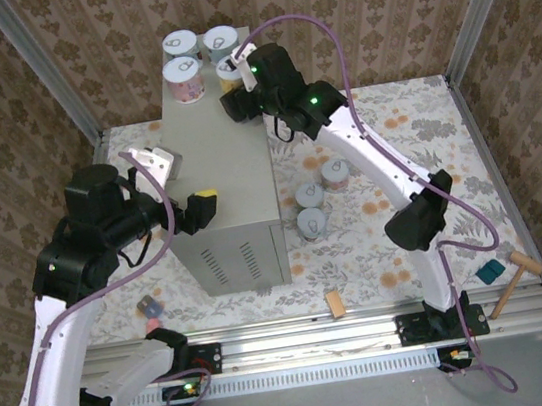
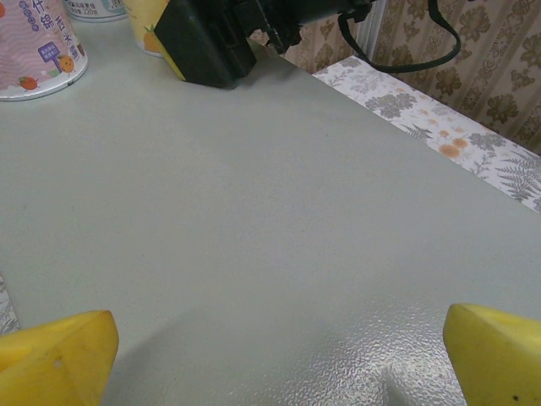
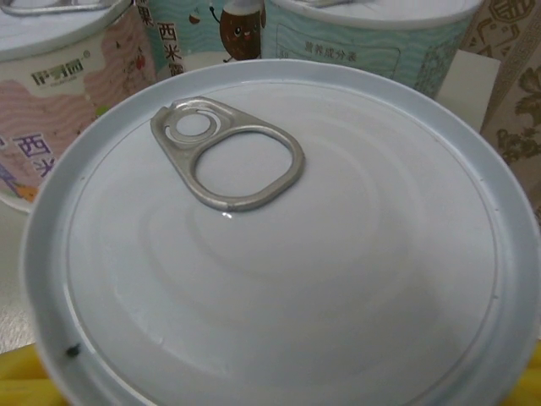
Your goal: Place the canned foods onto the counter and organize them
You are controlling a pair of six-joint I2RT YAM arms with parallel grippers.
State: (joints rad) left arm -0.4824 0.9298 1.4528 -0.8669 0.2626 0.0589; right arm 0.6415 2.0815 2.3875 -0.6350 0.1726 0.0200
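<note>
The grey counter [image 1: 225,174] stands mid-floor. Three cans stand at its far end: two pale blue [image 1: 180,44] [image 1: 221,38] and a pink one [image 1: 183,78]. Beside them a yellow-labelled can [image 1: 228,71] sits on the counter top with my right gripper [image 1: 234,87] shut on it. Its white pull-tab lid [image 3: 279,245] is right under the wrist camera, and the neighbouring cans [image 3: 59,110] stand just behind. Three more cans [image 1: 309,196] stand on the floor to the counter's right. My left gripper [image 1: 202,208] hovers open over the counter's near part [image 2: 254,211], yellow fingertips [image 2: 55,355] wide apart.
On the floral floor lie a wooden block [image 1: 335,303], a teal piece [image 1: 488,271], a wooden mallet [image 1: 516,278] and a small dark item [image 1: 149,306]. Metal frame posts and papered walls enclose the area.
</note>
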